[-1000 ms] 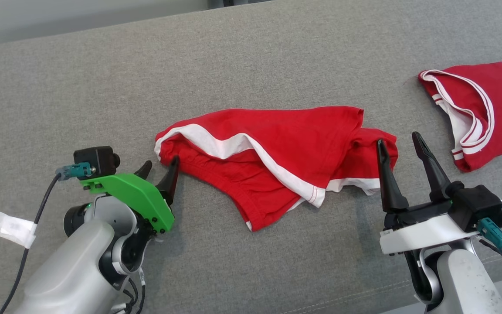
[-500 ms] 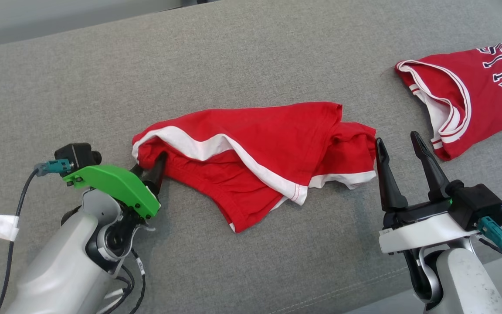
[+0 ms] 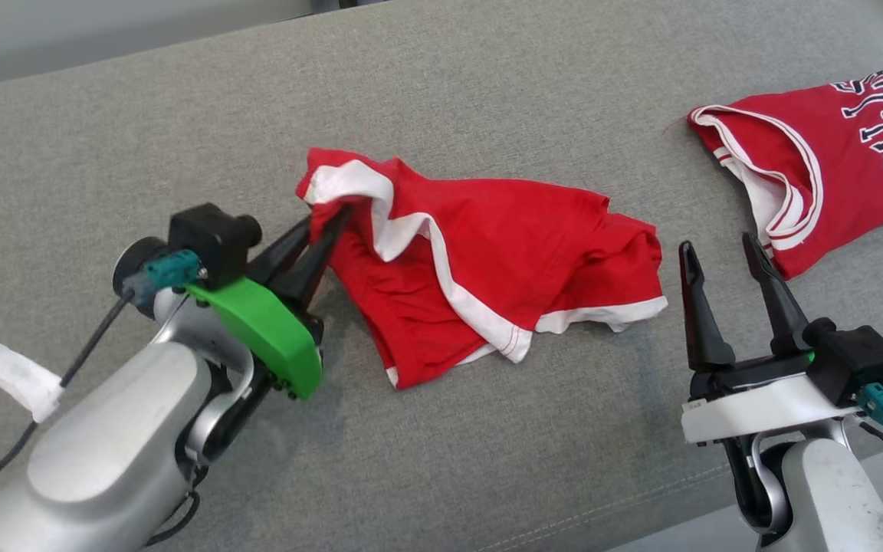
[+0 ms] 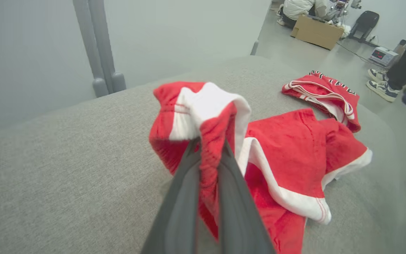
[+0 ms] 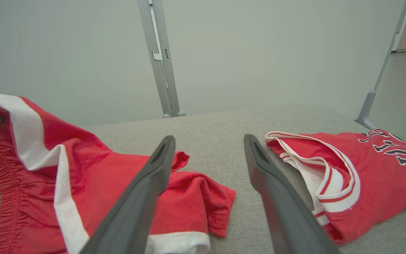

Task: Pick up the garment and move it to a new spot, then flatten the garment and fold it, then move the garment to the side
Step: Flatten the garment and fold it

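Pinching the red shorts point(image 3: 503, 261) by the waistband in our left hand point(image 3: 332, 218), that end lifted, rest lying on the gray cushion point(image 3: 487, 92); right hand point(image 3: 721, 249) spread open, empty, just beside them.

Two red garments out there: one shorts point(image 3: 487, 253), one jersey point(image 3: 832, 169) (the lettered one). Two grippers, count them: left gripper point(image 3: 330, 215), right gripper point(image 3: 719, 244). One grey cushion point(image 3: 487, 92) beneath, one cardboard box point(image 4: 316, 31) in the background.
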Available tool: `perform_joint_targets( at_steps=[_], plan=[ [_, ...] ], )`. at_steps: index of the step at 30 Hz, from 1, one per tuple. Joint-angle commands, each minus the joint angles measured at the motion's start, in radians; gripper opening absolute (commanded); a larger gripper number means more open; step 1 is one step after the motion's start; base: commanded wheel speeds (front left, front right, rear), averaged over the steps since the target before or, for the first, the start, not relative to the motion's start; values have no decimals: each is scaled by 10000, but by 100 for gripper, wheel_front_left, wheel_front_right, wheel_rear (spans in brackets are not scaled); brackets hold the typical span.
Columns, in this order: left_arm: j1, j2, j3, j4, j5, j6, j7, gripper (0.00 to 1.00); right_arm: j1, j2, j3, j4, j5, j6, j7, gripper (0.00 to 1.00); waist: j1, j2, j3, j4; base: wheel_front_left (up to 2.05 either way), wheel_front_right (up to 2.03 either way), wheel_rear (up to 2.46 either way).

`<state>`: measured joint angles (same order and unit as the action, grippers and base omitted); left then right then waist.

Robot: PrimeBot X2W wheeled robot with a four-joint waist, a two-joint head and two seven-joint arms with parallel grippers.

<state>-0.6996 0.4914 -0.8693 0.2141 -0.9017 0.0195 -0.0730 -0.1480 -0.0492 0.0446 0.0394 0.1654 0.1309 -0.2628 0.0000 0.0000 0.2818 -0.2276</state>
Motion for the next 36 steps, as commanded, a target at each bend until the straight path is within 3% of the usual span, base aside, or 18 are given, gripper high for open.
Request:
perform_joint_targets(
  at_steps=[1, 5, 9, 14, 22, 23, 24, 25, 26, 27, 28, 36],
  plan=[
    [106, 366, -244, -498, 474, 118, 42, 0, 122, -24, -93, -47, -32, -3, -24, 100, 0, 0, -24, 109, 0, 0, 0],
    [732, 1314, -1145, -2134, 1984, 765, 319, 0, 325, -26, -269, -101, -105, -3, -26, 100, 0, 0, -86, 368, 0, 0, 0],
    [1825, 1939, -1877, -2596, 2844, 1662, 526, 0, 390, -26, -279, -132, -117, -3, -24, 100, 0, 0, -83, 593, 0, 0, 0],
    [3046, 1575, -2372, -2028, 2614, 2007, 203, 0, 354, -27, -273, -164, -242, -3, -24, 100, 0, 0, -27, 876, 0, 0, 0],
    [3416, 643, -2488, -463, 2552, 2035, -637, 0, 257, -86, -229, -136, -372, -5, -24, 100, 0, 0, -78, 1096, 0, 0, 0],
    [3382, 590, -2445, -350, 2566, 2072, -763, 12, 255, -109, -235, -145, -365, -3, -24, 100, 0, 0, -92, 1098, 0, 0, 0],
    [3312, 543, -2383, -260, 2604, 2103, -918, 46, 267, -128, -251, -148, -360, -3, -24, 100, 0, 0, -108, 1095, 0, 0, 0],
    [3262, 466, -2281, -235, 2531, 2136, -1067, 73, 288, -138, -279, -154, -371, -3, -24, 100, 0, 0, -127, 1091, 0, 0, 0],
    [3185, 431, -2177, -211, 2529, 2171, -1202, 89, 314, -144, -298, -150, -379, -3, -24, 100, 0, 0, -150, 1083, 0, 0, 0],
    [3102, 398, -2062, -205, 2546, 2230, -1319, 96, 340, -144, -305, -141, -383, -3, -24, 100, 0, 0, -178, 1069, 0, 0, 0],
    [3074, 347, -1942, -246, 2462, 2264, -1411, 100, 362, -143, -307, -128, -389, -3, -24, 100, 0, 0, -209, 1051, 0, 0, 0],
    [2783, 305, -1666, -1004, 2648, 2445, -1630, 100, 450, -118, -275, -132, -396, -3, -24, 100, 0, 0, -327, 840, 0, 0, 0]
  ],
)
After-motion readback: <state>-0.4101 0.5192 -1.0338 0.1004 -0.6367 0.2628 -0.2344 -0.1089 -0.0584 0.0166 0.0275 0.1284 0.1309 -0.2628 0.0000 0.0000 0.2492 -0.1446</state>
